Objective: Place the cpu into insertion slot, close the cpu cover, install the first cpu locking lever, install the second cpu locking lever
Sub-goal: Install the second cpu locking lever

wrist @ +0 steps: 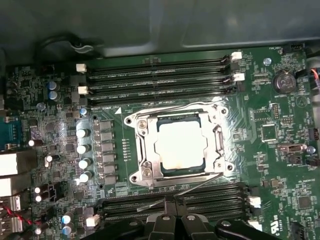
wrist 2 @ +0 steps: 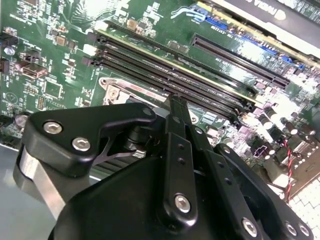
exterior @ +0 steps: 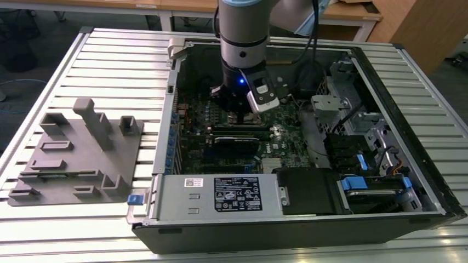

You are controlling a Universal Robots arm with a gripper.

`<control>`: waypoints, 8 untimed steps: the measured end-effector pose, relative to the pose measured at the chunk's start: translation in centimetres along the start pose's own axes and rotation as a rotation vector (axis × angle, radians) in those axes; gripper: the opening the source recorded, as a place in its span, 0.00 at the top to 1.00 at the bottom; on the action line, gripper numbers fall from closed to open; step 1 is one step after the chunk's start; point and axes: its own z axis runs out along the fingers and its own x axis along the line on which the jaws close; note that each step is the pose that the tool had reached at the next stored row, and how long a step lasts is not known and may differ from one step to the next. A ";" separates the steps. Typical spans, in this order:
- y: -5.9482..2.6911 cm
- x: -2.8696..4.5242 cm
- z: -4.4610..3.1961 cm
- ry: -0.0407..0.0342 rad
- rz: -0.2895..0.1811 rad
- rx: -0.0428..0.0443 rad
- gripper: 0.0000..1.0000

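The cpu (wrist: pixel 179 146) lies flat in the insertion slot (wrist: pixel 220 112) on the green board, its silver top showing. The cpu cover (wrist: pixel 145 145) is down around it as a silver frame. A thin wire locking lever (wrist: pixel 200 184) slants out from the socket's corner toward my fingertips. My gripper (wrist: pixel 173 204) is shut, its tips right at that lever beside the socket; I cannot tell whether they touch or clamp it. In the second wrist view the gripper (wrist 2: pixel 176 102) points down at the board next to the memory slots. In the exterior view the gripper (exterior: pixel 238 119) hangs inside the open computer case.
Long black memory slots (wrist: pixel 160 75) run along one side of the socket, and more (wrist: pixel 215 197) lie by my fingers. A dark expansion card (exterior: pixel 235 143), the power supply (exterior: pixel 219 194) and drive bays (exterior: pixel 365 159) crowd the case. A grey fixture plate (exterior: pixel 76 159) sits at the exterior view's left.
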 end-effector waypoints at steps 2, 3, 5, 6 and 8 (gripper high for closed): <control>-0.08 0.16 0.16 0.0001 0.000 0.0001 0.89; -0.11 0.22 0.26 0.0000 0.000 0.0000 0.89; -0.14 0.30 0.40 0.0000 0.000 -0.0001 0.89; -0.15 0.34 0.43 0.0001 0.000 0.0000 0.89; -0.16 0.41 0.45 0.0001 0.000 0.0001 0.89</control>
